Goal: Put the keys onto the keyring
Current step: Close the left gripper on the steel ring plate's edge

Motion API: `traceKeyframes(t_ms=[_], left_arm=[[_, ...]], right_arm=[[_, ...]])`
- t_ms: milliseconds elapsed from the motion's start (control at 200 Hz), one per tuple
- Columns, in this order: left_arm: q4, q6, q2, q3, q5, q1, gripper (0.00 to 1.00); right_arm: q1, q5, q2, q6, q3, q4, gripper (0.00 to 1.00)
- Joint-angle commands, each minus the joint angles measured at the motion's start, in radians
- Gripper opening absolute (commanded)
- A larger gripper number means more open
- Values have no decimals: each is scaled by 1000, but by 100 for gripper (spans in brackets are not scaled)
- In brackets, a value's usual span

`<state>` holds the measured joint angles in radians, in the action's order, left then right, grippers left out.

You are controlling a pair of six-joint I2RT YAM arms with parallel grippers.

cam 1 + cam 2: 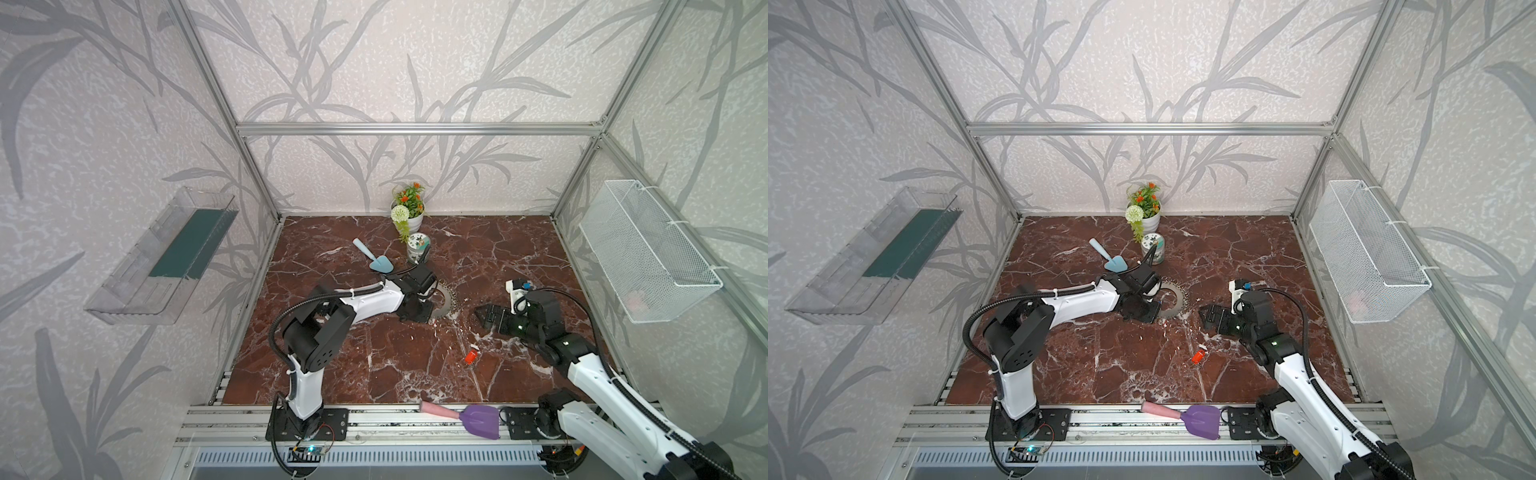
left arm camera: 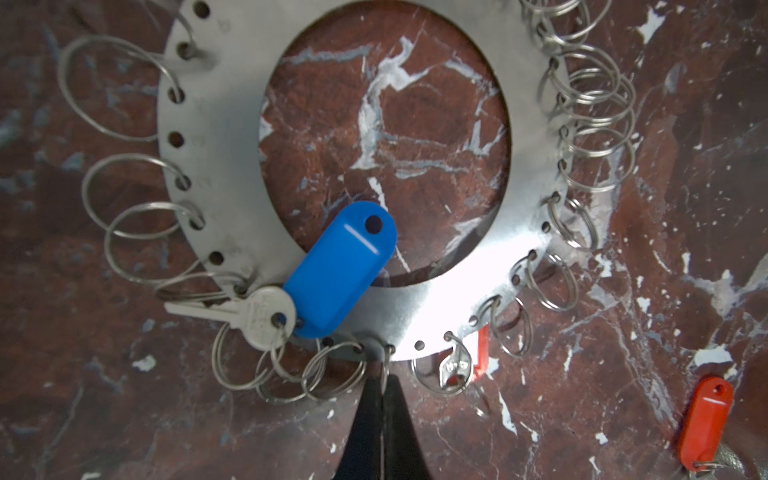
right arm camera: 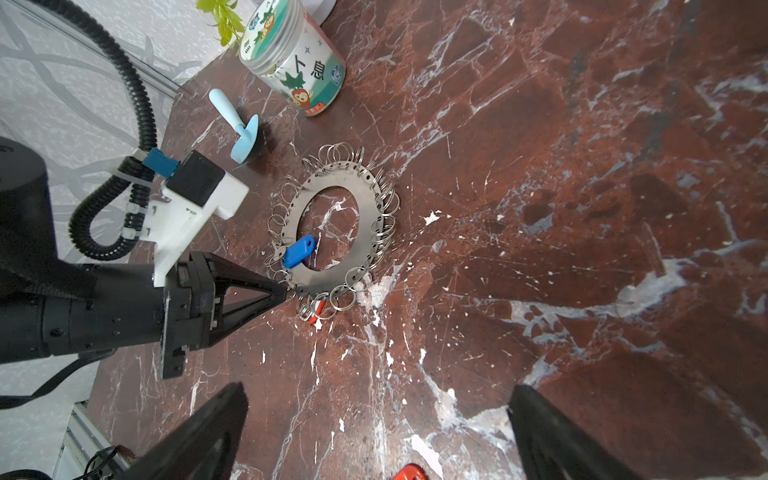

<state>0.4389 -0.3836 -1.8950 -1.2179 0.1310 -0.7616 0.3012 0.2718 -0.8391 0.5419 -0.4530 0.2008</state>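
The keyring [image 2: 224, 174] is a flat grey metal annulus edged with wire split rings, lying on the marble floor [image 1: 374, 361]; it also shows as the keyring [image 1: 448, 300], the keyring [image 1: 1178, 297] and the keyring [image 3: 376, 195]. My left gripper [image 2: 384, 380] is shut on one split ring at its rim, and in the right wrist view the left gripper [image 3: 286, 293] touches that edge. A blue key [image 2: 340, 270] hangs from a rim ring. A red key [image 1: 471, 356] lies loose on the floor. Another red tag [image 2: 482, 353] peeks from under the rim. My right gripper [image 3: 376, 436] is open and holds nothing.
A light blue trowel [image 1: 376, 258], a patterned jar [image 1: 417, 248] and a flower pot [image 1: 409, 214] stand behind the keyring. A purple trowel [image 1: 480, 420] rests on the front rail. A wire basket [image 1: 648, 253] hangs on the right wall, a clear tray [image 1: 166, 257] on the left.
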Motion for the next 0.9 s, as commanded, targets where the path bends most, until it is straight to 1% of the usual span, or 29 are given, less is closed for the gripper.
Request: traceKeyframes(t_ms=[0, 360, 685, 895], left_arm=[[-60, -31, 61, 41, -88, -15, 0], [-198, -42, 204, 154, -225, -55, 0], [-245, -8, 292, 182, -364, -82, 0], [-329, 32, 358, 218, -444, -99, 0]], right_arm=[[4, 14, -7, 3, 8, -28, 99], [4, 13, -18, -3, -1, -42, 99], [4, 9, -45, -23, -39, -56, 99], [4, 10, -63, -26, -58, -70, 99]])
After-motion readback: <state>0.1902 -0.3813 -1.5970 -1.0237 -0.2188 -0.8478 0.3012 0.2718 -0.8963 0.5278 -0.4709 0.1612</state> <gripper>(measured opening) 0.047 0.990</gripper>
